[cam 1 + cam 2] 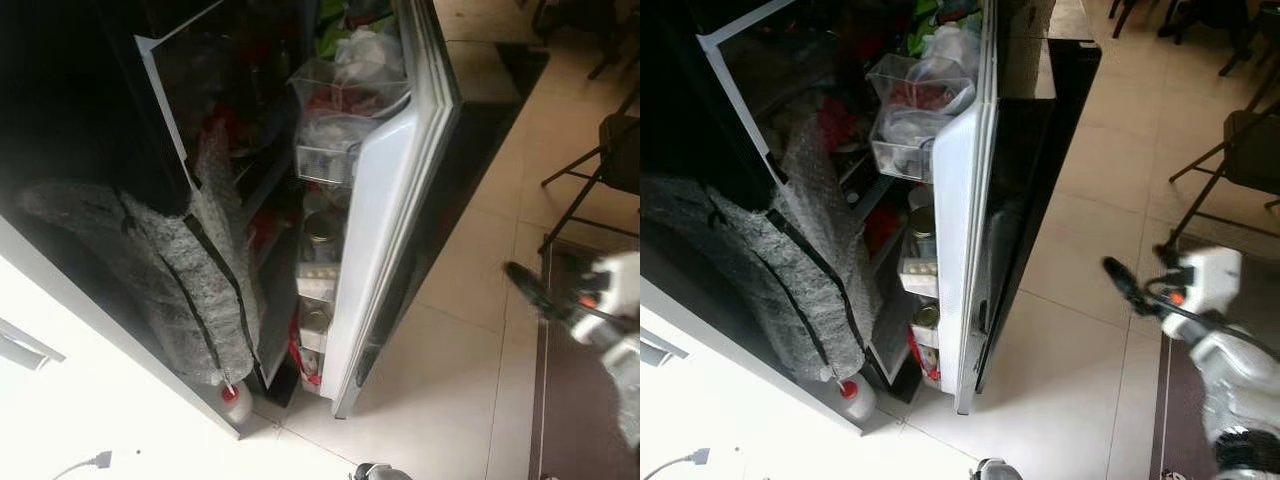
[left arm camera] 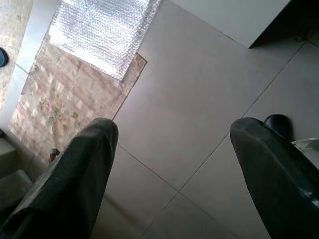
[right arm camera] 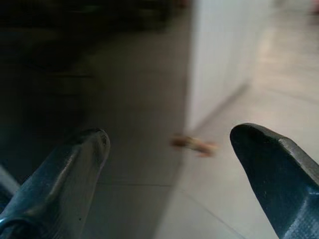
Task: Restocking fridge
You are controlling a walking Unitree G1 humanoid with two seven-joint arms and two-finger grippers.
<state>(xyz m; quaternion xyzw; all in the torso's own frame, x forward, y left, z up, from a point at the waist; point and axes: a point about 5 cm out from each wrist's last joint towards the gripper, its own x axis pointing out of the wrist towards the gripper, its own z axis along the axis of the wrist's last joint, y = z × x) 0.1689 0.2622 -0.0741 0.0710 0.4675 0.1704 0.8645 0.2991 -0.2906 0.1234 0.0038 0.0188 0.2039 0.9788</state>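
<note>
At left, a grey bubble-wrap cover (image 1: 190, 290) drapes over the fridge body. Beside it, the fridge door (image 1: 385, 210) stands open, its door shelves (image 1: 325, 150) stocked with containers and jars. My left gripper (image 2: 172, 149) hangs over bare floor tiles (image 2: 199, 99), fingers apart and holding nothing. At right, my right gripper (image 1: 1130, 285), fingers likewise apart and unloaded, is raised well apart from the door, pointing toward it.

We are seeing the right arm (image 1: 1230, 370) showing a white and silver casing, a small orange mark near the wrist and a thin dark cable. Its right end effector (image 3: 167, 149) and the left end effector (image 2: 174, 164) are each showing two long, matte black, round-tipped fingers.
</note>
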